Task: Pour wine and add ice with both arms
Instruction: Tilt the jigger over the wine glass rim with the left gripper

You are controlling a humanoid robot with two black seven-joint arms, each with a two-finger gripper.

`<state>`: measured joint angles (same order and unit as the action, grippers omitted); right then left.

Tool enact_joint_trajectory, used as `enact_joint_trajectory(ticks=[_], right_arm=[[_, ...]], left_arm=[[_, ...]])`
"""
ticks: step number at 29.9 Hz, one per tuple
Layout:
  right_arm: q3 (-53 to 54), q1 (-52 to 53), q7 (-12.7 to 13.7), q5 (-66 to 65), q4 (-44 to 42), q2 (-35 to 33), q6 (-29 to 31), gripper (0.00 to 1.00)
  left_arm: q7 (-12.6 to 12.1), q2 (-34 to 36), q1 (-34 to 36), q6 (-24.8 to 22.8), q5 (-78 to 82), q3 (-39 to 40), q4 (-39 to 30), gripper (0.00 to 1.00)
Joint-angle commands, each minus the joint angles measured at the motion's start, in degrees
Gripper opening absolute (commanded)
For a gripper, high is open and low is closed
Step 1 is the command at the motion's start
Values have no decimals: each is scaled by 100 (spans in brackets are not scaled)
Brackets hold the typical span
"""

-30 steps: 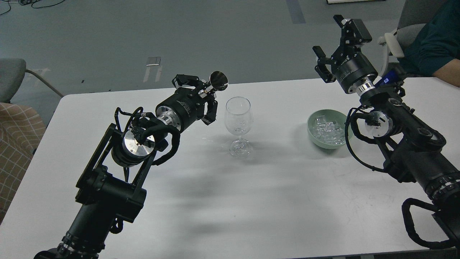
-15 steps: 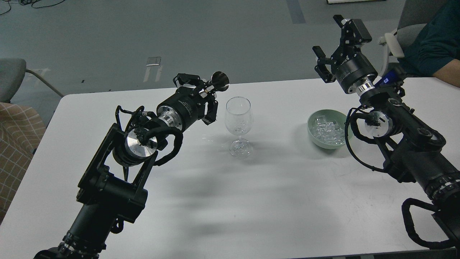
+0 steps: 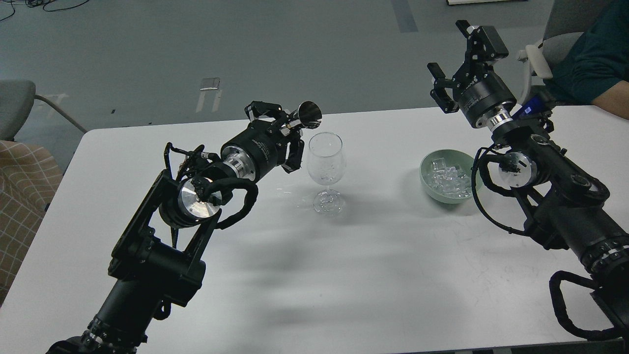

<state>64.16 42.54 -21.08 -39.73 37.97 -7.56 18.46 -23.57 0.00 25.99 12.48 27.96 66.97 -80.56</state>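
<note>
A clear stemmed wine glass (image 3: 325, 162) stands upright near the middle of the white table (image 3: 344, 275). My left gripper (image 3: 290, 125) is shut on a small shiny metal measuring cup (image 3: 307, 115), held tilted just left of and above the glass rim. I cannot make out any wine. A pale green bowl (image 3: 426, 179) to the right holds several clear ice cubes (image 3: 448, 177). My right gripper (image 3: 454, 59) is open and empty, raised above and behind the bowl.
A person's arm in a dark teal sleeve (image 3: 594, 59) rests at the table's far right corner. A grey chair (image 3: 17, 105) and a checked cloth (image 3: 22, 196) stand off the table's left edge.
My left arm has moved slightly right, bringing the metal cup a little closer to the glass rim. The right arm has not moved.
</note>
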Motion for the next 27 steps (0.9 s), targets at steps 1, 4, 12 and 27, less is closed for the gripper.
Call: enact_joint_trajectory(ticks=[1,4,12,27], right_arm=[[0,0,7,0,0,0,0,100],[0,-9,7,9,0,0,0,100],[0,-35,-2,9,0,0,0,100],[0,-35,-2,9,0,0,0,100]], left_arm=[[19,0,-6,0,175,-8,-3,0],[46,0,-6,0,219,-8,-3,0],[55,0,11,0,403,-8,-3,0],[99,0,2,0,807,-149,-21,0]])
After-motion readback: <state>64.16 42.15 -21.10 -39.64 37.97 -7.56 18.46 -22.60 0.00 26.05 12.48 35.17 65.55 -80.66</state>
